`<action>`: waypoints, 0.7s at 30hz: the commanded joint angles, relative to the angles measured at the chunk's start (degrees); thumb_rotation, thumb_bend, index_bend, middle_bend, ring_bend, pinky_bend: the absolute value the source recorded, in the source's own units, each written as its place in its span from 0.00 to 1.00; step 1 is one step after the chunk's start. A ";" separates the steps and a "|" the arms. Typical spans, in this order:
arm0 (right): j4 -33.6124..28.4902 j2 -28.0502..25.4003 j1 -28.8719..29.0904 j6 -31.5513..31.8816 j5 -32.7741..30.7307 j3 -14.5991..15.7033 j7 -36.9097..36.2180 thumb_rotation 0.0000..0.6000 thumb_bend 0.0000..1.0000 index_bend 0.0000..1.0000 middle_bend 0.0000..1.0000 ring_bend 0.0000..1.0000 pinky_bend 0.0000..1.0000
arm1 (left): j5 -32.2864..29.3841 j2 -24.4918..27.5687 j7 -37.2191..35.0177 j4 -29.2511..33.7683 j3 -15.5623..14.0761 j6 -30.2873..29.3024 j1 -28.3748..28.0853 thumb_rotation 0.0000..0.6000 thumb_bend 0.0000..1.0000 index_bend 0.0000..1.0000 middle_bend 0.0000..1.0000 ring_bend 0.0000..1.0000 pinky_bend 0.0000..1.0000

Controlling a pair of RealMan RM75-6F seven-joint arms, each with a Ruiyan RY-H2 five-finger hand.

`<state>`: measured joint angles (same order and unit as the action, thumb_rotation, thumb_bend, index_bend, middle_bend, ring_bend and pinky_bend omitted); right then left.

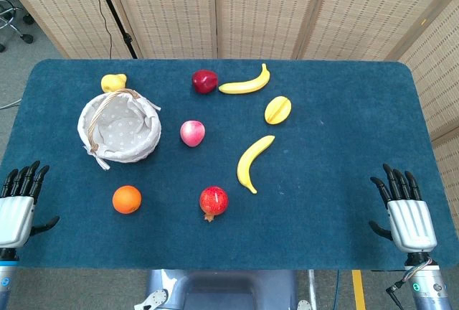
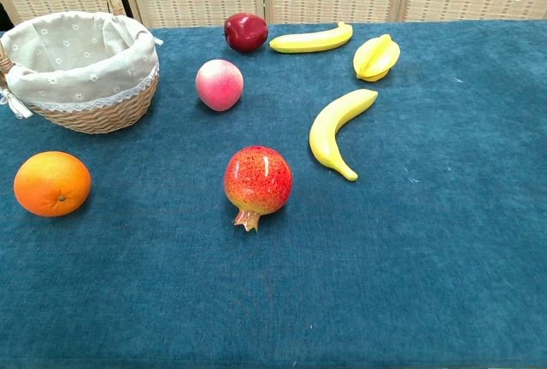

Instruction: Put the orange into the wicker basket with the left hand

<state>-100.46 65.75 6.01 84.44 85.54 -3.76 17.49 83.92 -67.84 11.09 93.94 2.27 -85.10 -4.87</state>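
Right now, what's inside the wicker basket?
The wicker basket shows only its dotted cloth lining; no fruit is inside. The orange is still on the table. In the chest view the near wall hides the basket's bottom.

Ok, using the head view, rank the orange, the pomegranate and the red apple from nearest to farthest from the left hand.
From the left hand:
1. Orange, just to its right near the table's front edge.
2. Pomegranate, further right along the front.
3. Red apple, far back, near the table's rear edge.
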 commanded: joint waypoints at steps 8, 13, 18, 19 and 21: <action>-0.12 -0.30 -0.14 0.12 0.05 0.01 -0.74 1.00 0.00 0.17 0.00 0.00 0.00 | -0.32 -0.15 0.57 -0.26 0.00 0.44 -0.14 1.00 0.00 0.00 0.00 0.00 0.00; -0.21 -0.38 -0.11 0.13 -0.09 -0.15 -0.82 1.00 0.00 0.18 0.00 0.00 0.00 | -0.37 -0.29 0.08 -0.39 0.00 1.02 -0.43 1.00 0.00 0.00 0.00 0.00 0.00; -0.30 -0.48 -0.16 0.08 -0.25 -0.14 -0.75 1.00 0.00 0.18 0.00 0.00 0.00 | -0.28 -0.39 -0.40 -0.49 -0.10 1.52 -0.68 1.00 0.00 0.00 0.00 0.00 0.00; -0.26 -0.45 -0.16 0.06 -0.24 -0.11 -0.73 1.00 0.00 0.18 0.00 0.00 0.00 | -0.31 -0.43 -0.28 -0.52 -0.09 1.54 -0.70 1.00 0.00 0.00 0.00 0.00 0.00; -0.14 -0.34 -0.13 0.05 -0.06 -0.05 -0.67 1.00 0.00 0.18 0.00 0.00 0.00 | -0.27 -0.44 -0.02 -0.50 -0.09 1.55 -0.75 1.00 0.00 0.00 0.00 0.00 0.00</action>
<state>-100.63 65.38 5.87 84.48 85.44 -3.82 16.81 83.62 -68.28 11.05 93.43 2.18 -83.54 -5.60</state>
